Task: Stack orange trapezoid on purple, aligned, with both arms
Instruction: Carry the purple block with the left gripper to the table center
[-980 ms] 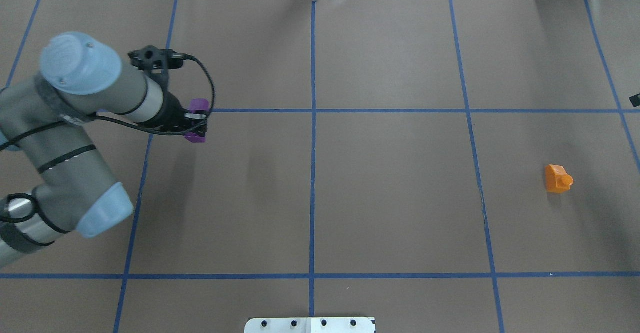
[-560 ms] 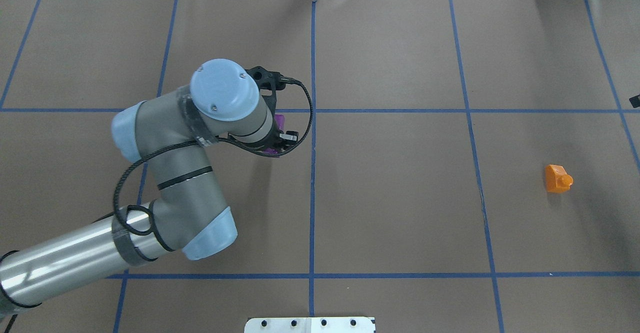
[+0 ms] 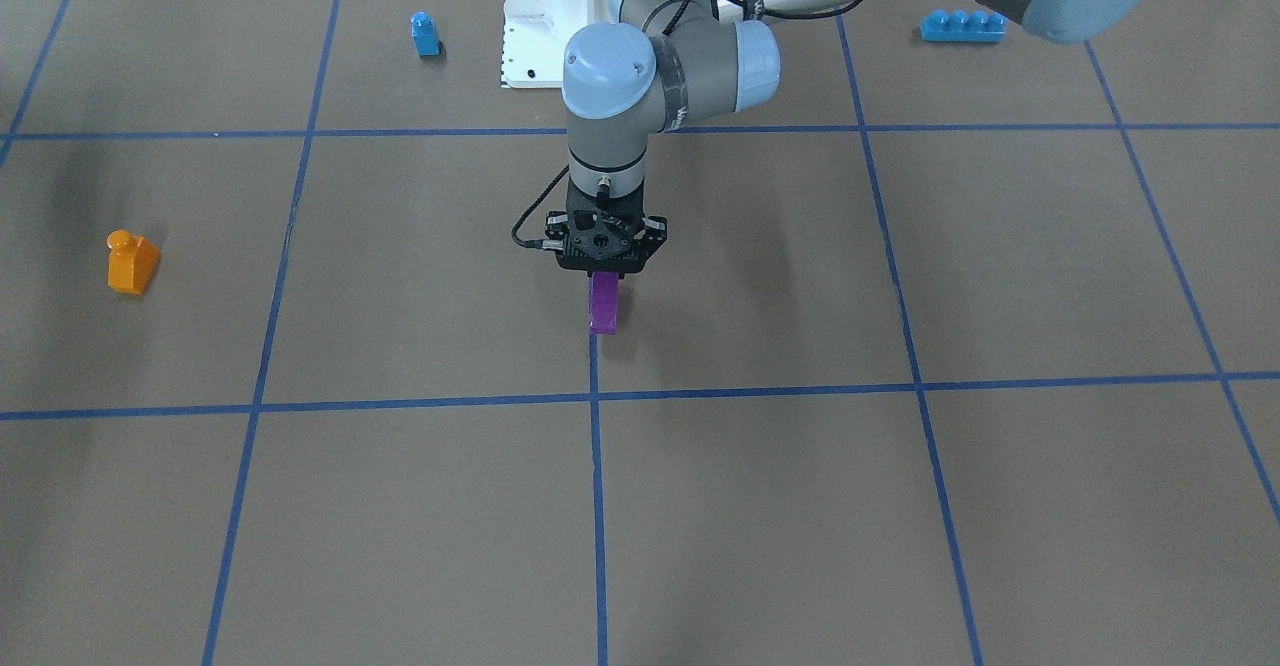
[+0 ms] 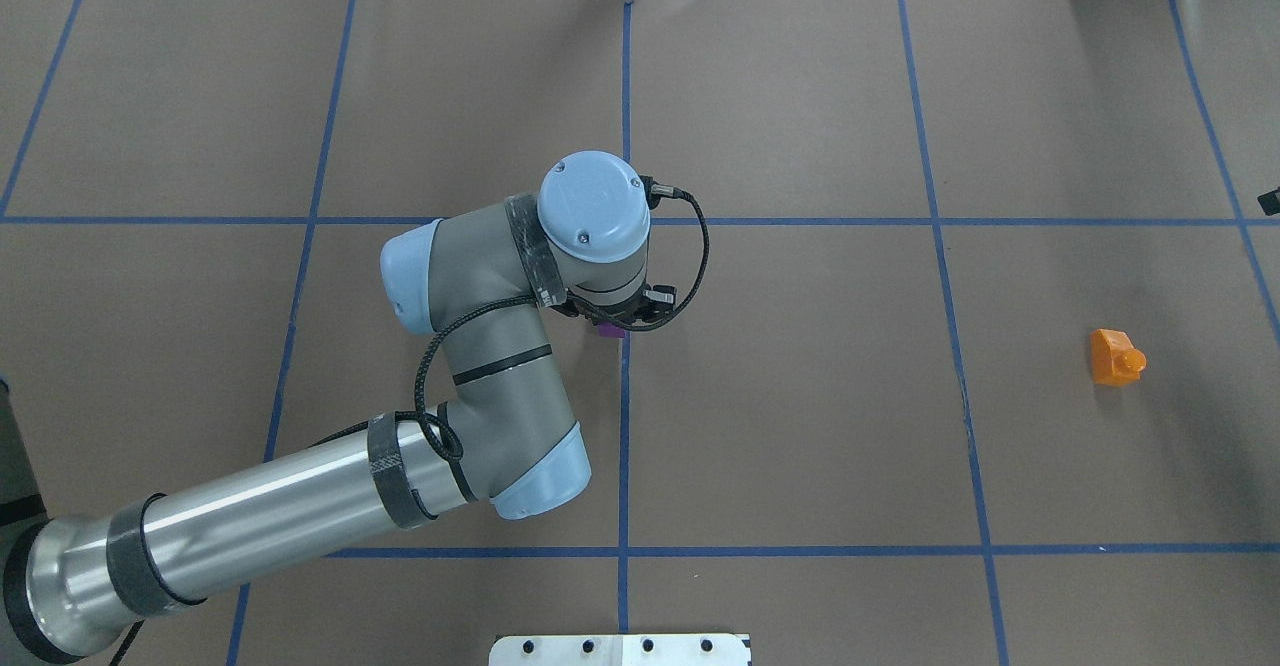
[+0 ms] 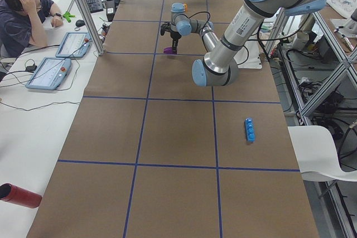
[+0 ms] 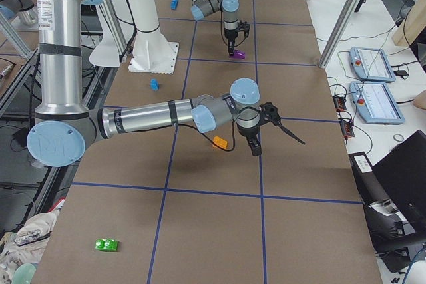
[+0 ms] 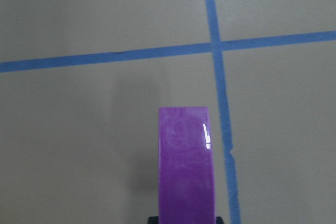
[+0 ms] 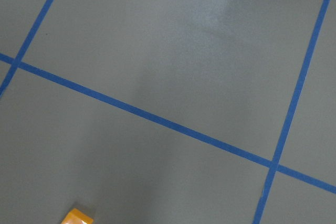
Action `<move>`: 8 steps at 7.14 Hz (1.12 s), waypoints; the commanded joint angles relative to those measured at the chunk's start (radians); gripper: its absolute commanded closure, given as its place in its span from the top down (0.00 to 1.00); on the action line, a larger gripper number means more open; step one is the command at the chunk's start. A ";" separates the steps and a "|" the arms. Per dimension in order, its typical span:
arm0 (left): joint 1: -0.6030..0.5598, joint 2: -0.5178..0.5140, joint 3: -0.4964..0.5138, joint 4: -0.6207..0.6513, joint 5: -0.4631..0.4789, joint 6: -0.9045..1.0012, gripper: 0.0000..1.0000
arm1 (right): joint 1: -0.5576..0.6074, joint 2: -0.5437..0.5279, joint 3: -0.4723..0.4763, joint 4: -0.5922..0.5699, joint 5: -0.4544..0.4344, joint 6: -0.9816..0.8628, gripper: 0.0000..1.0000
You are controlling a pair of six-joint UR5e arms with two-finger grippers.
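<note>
Fig.: L gripper [image 3: 603, 274] points straight down, clamped on the purple [image 3: 603, 308] near mid-table [image 4: 800, 446], just beside the centre tape line [image 4: 624, 426]; contact w/ table unclear. Far off, robot's right side, the orange trapezoid [image 4: 1115, 358] lies alone. R gripper [image 6: 256, 149] hangs near it; it's open and empty.

The left arm [image 4: 500, 366] swung rightward, carrying the purple [image 3: 603, 308] in the left gripper [image 3: 603, 278] from the left grid column to the centre line [image 4: 624, 426].
</note>
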 commanded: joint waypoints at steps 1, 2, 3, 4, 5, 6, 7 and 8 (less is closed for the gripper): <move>0.013 -0.005 0.038 -0.024 0.000 -0.001 0.00 | 0.000 0.000 0.000 0.000 0.000 0.001 1.00; 0.014 -0.005 0.038 -0.025 0.000 -0.001 0.00 | 0.000 0.000 0.000 0.000 0.000 -0.001 1.00; 0.014 -0.005 0.038 -0.025 0.000 -0.003 0.00 | 0.000 0.000 0.000 0.000 0.000 0.001 1.00; 0.014 -0.005 0.038 -0.025 0.000 -0.003 0.08 | 0.000 0.000 0.000 0.000 0.000 0.001 1.00; 0.016 -0.005 0.040 -0.027 0.000 -0.003 0.34 | 0.000 0.000 0.000 0.000 0.000 -0.001 1.00; 0.016 -0.005 0.040 -0.027 0.000 -0.003 0.45 | 0.000 0.000 0.000 0.000 0.000 -0.001 1.00; 0.019 -0.005 0.040 -0.027 0.000 -0.003 0.55 | 0.000 0.000 0.000 0.000 0.000 -0.001 1.00; 0.020 -0.005 0.040 -0.027 0.000 0.000 1.00 | 0.000 0.000 -0.002 -0.002 0.000 -0.001 1.00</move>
